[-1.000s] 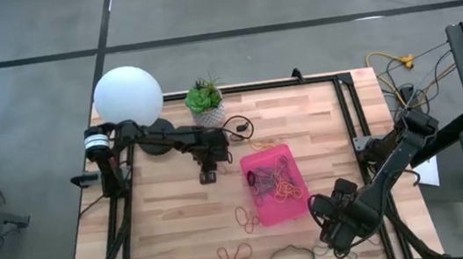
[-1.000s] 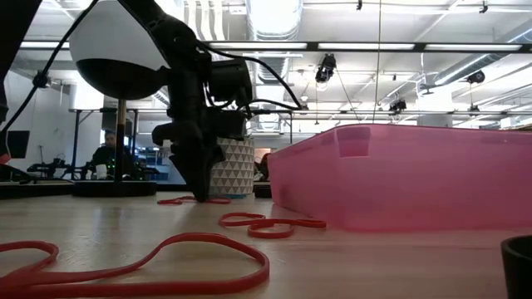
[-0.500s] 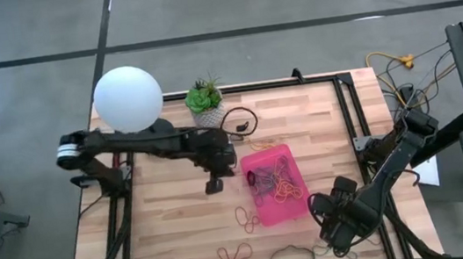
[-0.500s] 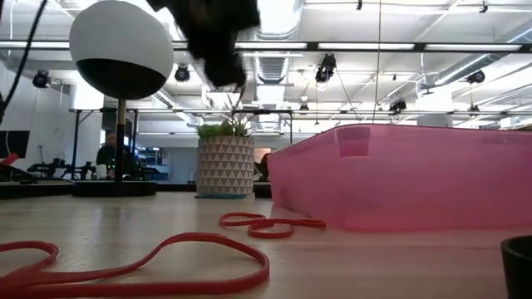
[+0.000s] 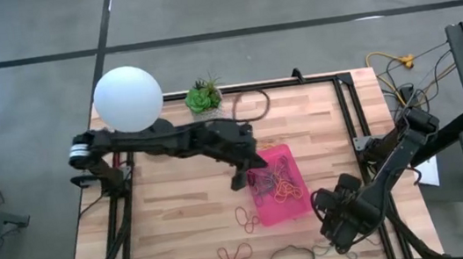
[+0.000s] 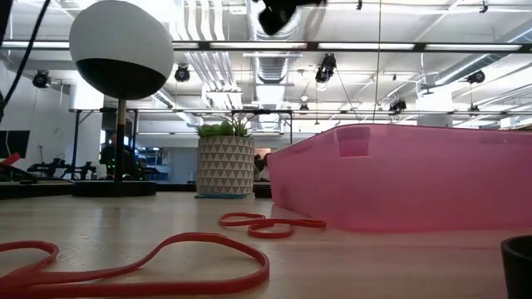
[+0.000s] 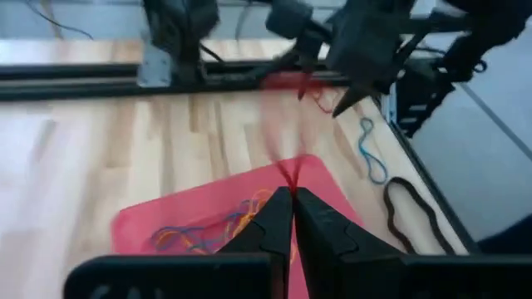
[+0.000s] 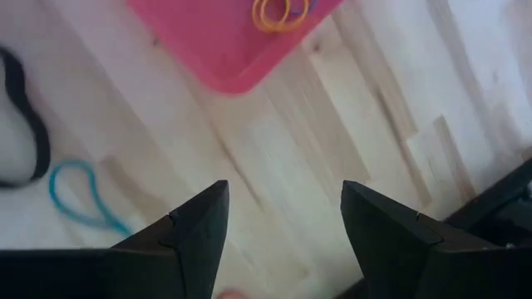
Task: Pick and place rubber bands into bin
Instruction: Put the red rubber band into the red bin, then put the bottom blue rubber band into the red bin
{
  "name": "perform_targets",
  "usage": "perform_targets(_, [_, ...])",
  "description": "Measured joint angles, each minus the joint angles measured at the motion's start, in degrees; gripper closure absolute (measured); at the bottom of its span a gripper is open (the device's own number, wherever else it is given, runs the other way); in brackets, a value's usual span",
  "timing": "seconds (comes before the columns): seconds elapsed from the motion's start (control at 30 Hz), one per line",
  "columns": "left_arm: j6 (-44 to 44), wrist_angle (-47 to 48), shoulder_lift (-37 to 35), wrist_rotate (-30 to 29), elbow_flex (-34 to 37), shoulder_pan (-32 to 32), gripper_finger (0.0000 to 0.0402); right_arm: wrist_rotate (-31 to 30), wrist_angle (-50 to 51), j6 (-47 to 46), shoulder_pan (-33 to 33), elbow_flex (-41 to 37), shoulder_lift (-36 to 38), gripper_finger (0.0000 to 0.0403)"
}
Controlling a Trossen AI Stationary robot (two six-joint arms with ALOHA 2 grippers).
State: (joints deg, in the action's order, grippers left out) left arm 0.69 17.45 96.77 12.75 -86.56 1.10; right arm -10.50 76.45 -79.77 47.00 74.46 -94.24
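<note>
My left gripper [image 5: 239, 181] hovers high over the left edge of the pink bin [image 5: 289, 200] and is shut on a red rubber band [image 7: 288, 174]. It also shows at the top of the low view [image 6: 281, 12]. Several coloured bands [image 5: 276, 185] lie inside the bin. Loose on the table are red bands [image 5: 235, 254] [image 5: 247, 219], a black band [image 5: 291, 256] and a blue band [image 8: 79, 199]. My right gripper [image 8: 283, 241] waits open near the table's near right corner [image 5: 332, 223], above bare wood beside the bin's corner [image 8: 233, 50]. My left gripper pinches the red rubber band [image 7: 288, 174] between its two shut fingertips [image 7: 278, 208], coming from above and slanting down. The band is lifted clear of the table and shows as a thin, blurred red streak past the fingertips, over the bin.
A white patterned plant pot [image 5: 206, 106] and a white globe lamp [image 5: 128, 98] stand at the table's far left. A black cable loops [image 5: 247, 110] near the pot. A metal frame [image 5: 350, 124] borders the table. Bare wood lies left of the bin.
My left gripper has risen from the table near the plant pot and swung toward the right, to above the bin's left edge, and is now fully shut. The red band that lay under it by the pot has left the table with it.
</note>
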Motion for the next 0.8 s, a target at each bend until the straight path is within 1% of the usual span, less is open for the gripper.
perform_targets(0.17, [0.46,-0.6,7.89,1.62,-3.16,-0.01,0.0402,5.46,1.17,0.08,2.12,0.0,1.2,0.0183])
perform_targets(0.3, [0.47,-0.49,13.08,1.03,-3.35,-0.04,0.04,10.12,1.24,-1.25,5.34,-0.02,1.93,0.0183])
perform_targets(0.37, [0.48,0.28,14.85,-0.06,-2.84,0.1,0.0391,12.1,1.06,-3.09,7.29,-0.02,2.04,0.0183])
perform_targets(0.43, [0.54,0.78,16.12,-2.22,-2.82,0.29,0.0371,12.97,-0.55,-6.06,9.77,-0.02,2.02,0.0183])
perform_targets(0.53, [0.55,3.42,16.87,-5.03,-2.78,0.51,0.0329,13.03,-6.58,-8.54,12.65,-0.38,1.3,0.0183])
perform_targets(0.67, [1.97,4.66,15.98,-5.6,-2.77,0.53,0.0266,10.16,-14.56,-5.55,14.91,-0.87,-2.48,0.0183])
perform_targets(0.8, [1.82,5.3,11.89,-5.59,-2.75,1.25,0.0217,9.24,-17.19,-2.55,15.23,-0.98,-7.58,0.0183])
